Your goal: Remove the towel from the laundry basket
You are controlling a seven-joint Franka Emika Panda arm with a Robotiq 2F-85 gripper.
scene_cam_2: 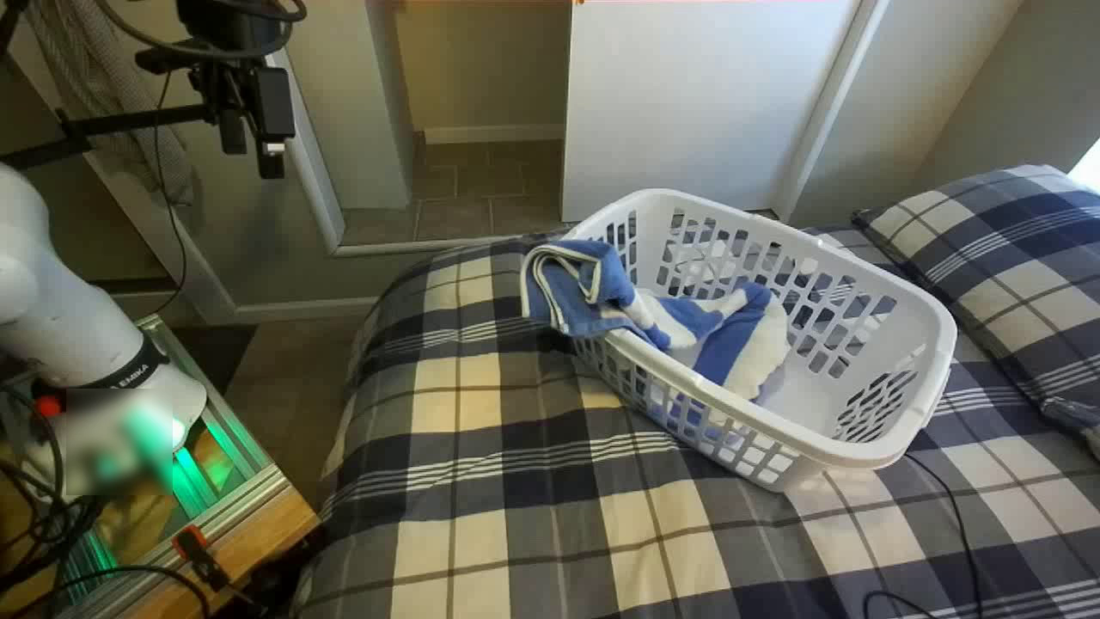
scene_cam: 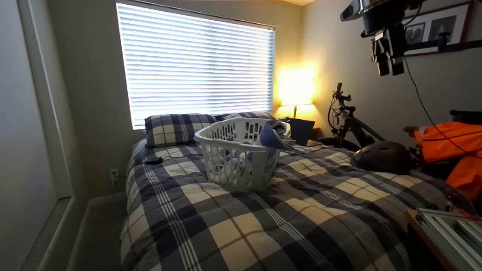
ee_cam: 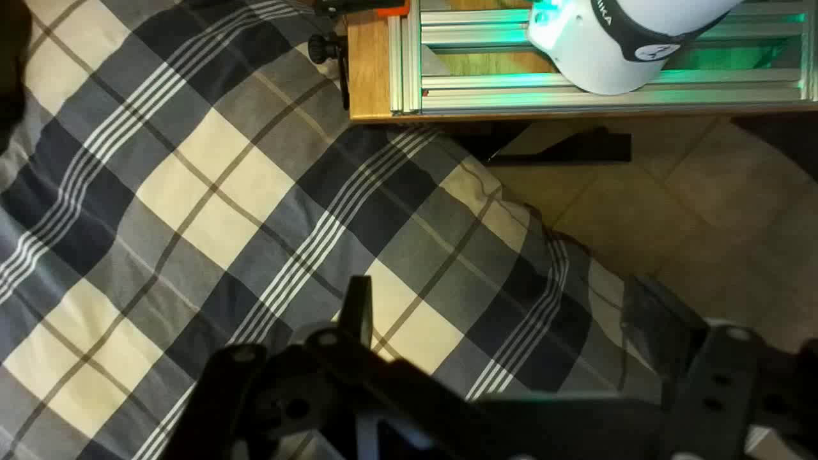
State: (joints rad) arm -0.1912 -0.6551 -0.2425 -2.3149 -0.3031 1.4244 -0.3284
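Observation:
The towel, blue with white stripes, shows in both exterior views. One end is draped over a corner of the laundry basket's rim and hangs outside; the rest lies bunched inside. The white slotted laundry basket stands upright on the bed. My gripper hangs high in the air in both exterior views, well apart from the basket. In the wrist view the gripper has its fingers wide apart with nothing between them. The towel and basket are out of the wrist view.
A plaid bedspread covers the bed. Plaid pillows lie behind the basket. A dark helmet, a bike and a lit lamp are farther right. The wooden robot table stands beside the bed.

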